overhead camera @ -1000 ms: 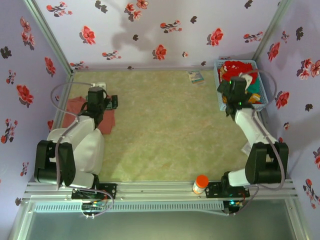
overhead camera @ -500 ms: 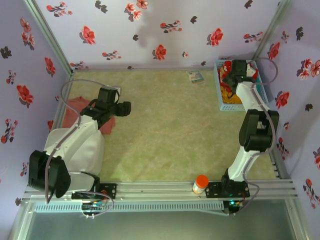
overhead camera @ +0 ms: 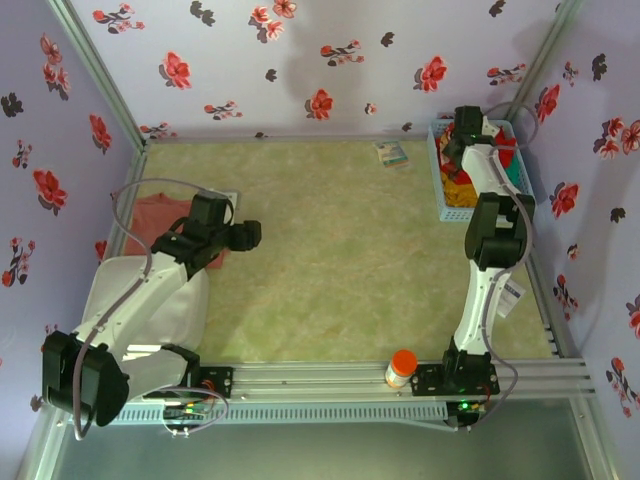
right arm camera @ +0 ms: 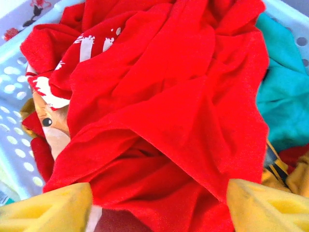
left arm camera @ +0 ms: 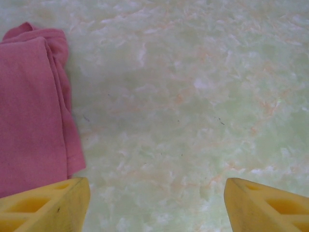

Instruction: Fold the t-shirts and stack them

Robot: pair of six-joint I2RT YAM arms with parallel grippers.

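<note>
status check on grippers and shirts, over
Left gripper open, empty, over bare table beside pink shirt. Right gripper open above red shirt in basket. Teal cloth packed beside it.

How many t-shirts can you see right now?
2. The pink t-shirt lies at the table's left edge; the red t-shirt sits crumpled in the basket. The teal cloth and yellow cloth there may be more.

Worktop: middle bare, open passage. Left edge: salmon-pink t-shirt. Far right corner: basket heaped full, red t-shirt uppermost. Near rail: orange-capped bottle.
</note>
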